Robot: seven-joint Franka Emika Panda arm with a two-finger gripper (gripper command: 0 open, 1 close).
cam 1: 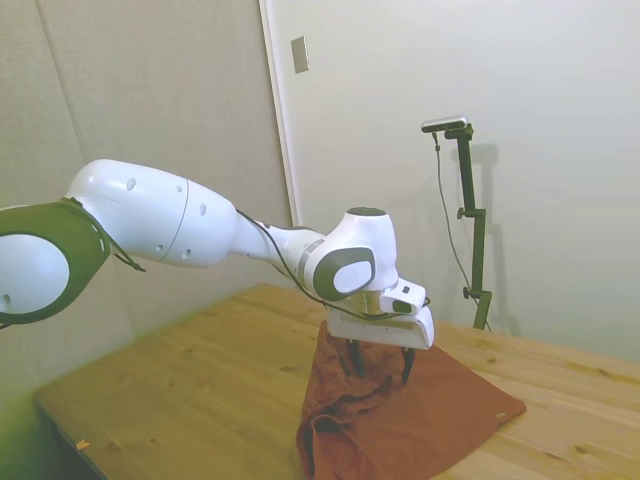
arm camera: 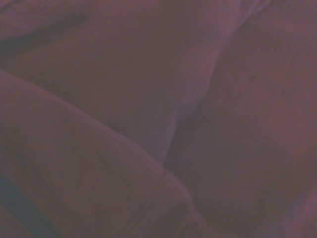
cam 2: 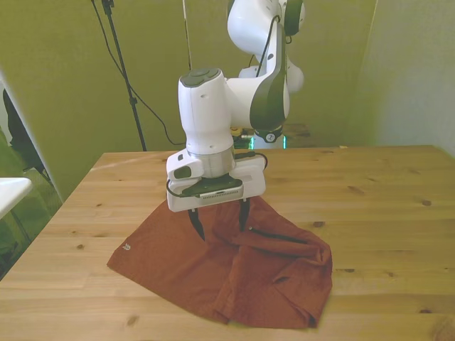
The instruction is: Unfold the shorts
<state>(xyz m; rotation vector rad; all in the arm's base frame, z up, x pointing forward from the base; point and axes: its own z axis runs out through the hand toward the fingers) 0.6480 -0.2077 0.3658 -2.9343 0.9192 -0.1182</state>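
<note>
The rust-brown shorts [cam 2: 234, 266] lie wrinkled and partly folded on the wooden table [cam 2: 370, 199], with a dark zipper line [cam 2: 277, 236] on top. My gripper [cam 2: 222, 229] is open, its two dark fingers pointing down onto the cloth near the shorts' far edge, tips at or just above the fabric. From the side, the gripper [cam 1: 382, 368] stands over the raised back part of the shorts [cam 1: 420, 415]. In the wrist view only dim, blurred folds of the shorts [arm camera: 148, 114] fill the picture.
Bare wooden table [cam 1: 190, 380] stretches on every side of the cloth. A small light mark [cam 2: 126, 248] sits on the shorts' corner at the front view's left. The table's near edge is out of sight below the front view.
</note>
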